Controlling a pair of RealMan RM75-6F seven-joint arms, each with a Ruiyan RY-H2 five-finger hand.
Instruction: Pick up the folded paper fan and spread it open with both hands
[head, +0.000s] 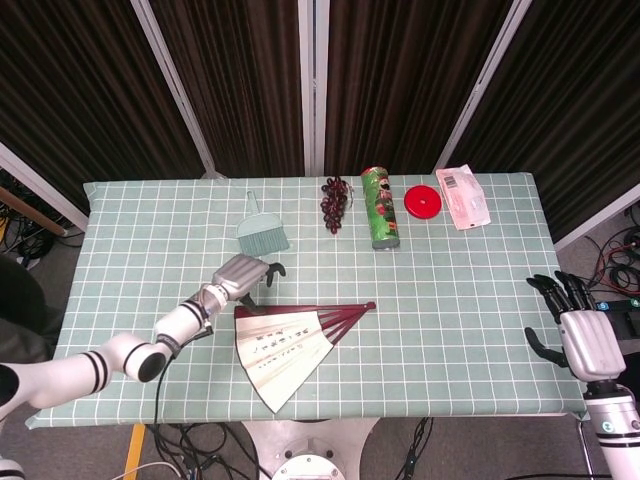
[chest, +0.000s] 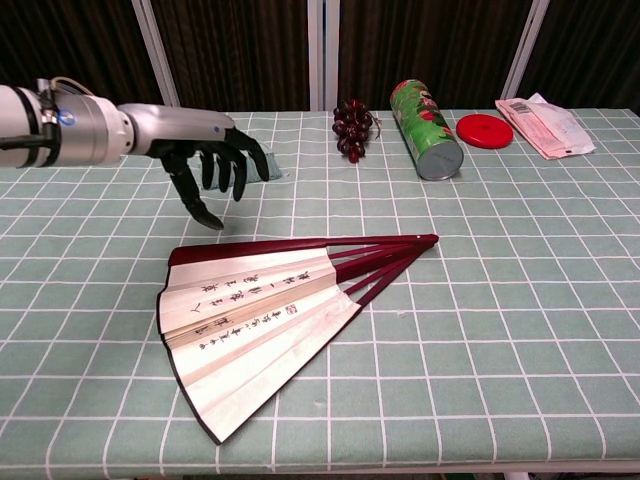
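Observation:
A paper fan (head: 290, 347) (chest: 262, 313) lies spread open on the checked tablecloth, cream leaf with dark writing, dark red ribs meeting at the right. My left hand (head: 243, 273) (chest: 205, 160) hovers just above and behind the fan's upper left corner, fingers apart and pointing down, holding nothing. My right hand (head: 580, 335) stays off the table's right edge with fingers spread and empty; the chest view does not show it.
Behind the fan lie a small teal brush (head: 262, 236), partly hidden by my left hand in the chest view, dark grapes (head: 334, 202), a green printed can (head: 380, 207) on its side, a red lid (head: 423, 202) and a pink-white packet (head: 463, 196).

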